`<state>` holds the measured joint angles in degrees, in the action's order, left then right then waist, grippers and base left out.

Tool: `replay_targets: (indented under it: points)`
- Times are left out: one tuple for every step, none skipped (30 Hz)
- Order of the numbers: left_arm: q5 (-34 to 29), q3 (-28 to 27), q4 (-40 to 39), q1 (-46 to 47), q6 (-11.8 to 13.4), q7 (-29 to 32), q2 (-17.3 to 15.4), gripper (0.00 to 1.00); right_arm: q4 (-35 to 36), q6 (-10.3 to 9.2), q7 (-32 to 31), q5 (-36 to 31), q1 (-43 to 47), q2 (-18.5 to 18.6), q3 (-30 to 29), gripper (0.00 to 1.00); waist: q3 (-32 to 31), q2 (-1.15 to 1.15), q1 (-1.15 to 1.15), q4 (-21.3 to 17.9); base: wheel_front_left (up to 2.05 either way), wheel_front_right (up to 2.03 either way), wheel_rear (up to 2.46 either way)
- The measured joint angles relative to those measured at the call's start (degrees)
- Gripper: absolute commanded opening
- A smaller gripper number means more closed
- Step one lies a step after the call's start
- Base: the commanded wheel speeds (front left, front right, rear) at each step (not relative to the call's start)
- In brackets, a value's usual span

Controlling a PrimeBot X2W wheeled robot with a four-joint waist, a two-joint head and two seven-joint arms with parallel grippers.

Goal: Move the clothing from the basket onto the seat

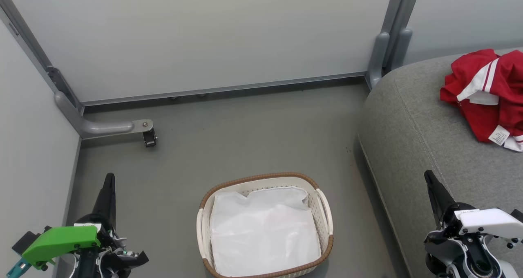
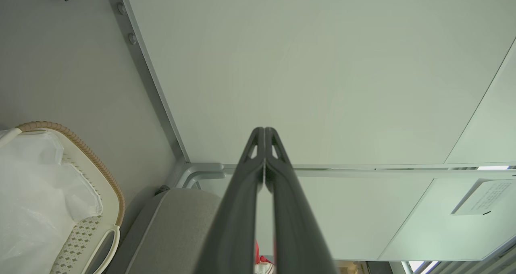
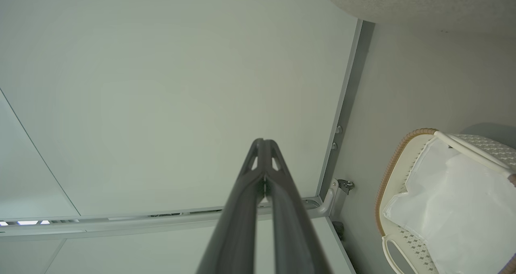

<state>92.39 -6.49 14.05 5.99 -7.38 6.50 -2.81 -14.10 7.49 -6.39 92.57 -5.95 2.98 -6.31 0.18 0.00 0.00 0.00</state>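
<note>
My left gripper (image 1: pixel 109 179) and right gripper (image 1: pixel 429 176): both pressed together, holding nothing.
The red clothing (image 1: pixel 482 94) lies bunched on the grey seat (image 1: pixel 416 131) at two o'clock in my head view; the basket (image 1: pixel 261 176), well apart from it, sits on the floor (image 1: pixel 245 139) at six o'clock between my grippers, with its white liner (image 1: pixel 263 233) inside.

Partly beyond the right edge: clothing (image 1: pixel 478 114), seat (image 1: pixel 416 126).

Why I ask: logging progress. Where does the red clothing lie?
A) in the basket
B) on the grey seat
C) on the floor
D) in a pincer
B: the red clothing lies bunched on the grey seat; the basket shows its white liner.
</note>
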Motion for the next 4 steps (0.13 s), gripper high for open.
replay_targets:
  points:
    - [0.00, -0.01, 0.00, 0.00, 0.00, 0.00, 0.00, 0.00, 0.00, 0.00, 0.00, 0.00, 0.00, 0.00, 0.00, 0.00, 0.00, 0.00, 0.00, 0.00, 0.00, 0.00, 0.00]
    - [0.00, -0.01, 0.00, 0.00, 0.00, 0.00, 0.00, 0.00, 0.00, 0.00, 0.00, 0.00, 0.00, 0.00, -0.01, 0.00, 0.00, 0.00, 0.00, 0.00, 0.00, 0.00, 0.00]
    - [0.00, -0.01, 0.00, 0.00, -0.01, 0.01, 0.00, 0.00, 0.00, 0.00, 0.00, 0.00, 0.00, 0.00, -0.01, 0.00, 0.00, 0.00, 0.00, 0.00, 0.00, 0.00, 0.00]
    - [0.00, -0.01, 0.00, 0.00, -0.01, 0.00, 0.00, 0.00, 0.00, 0.00, 0.00, 0.00, 0.00, 0.00, -0.02, 0.00, 0.00, 0.00, 0.00, 0.00, 0.00, 0.00, 0.00]
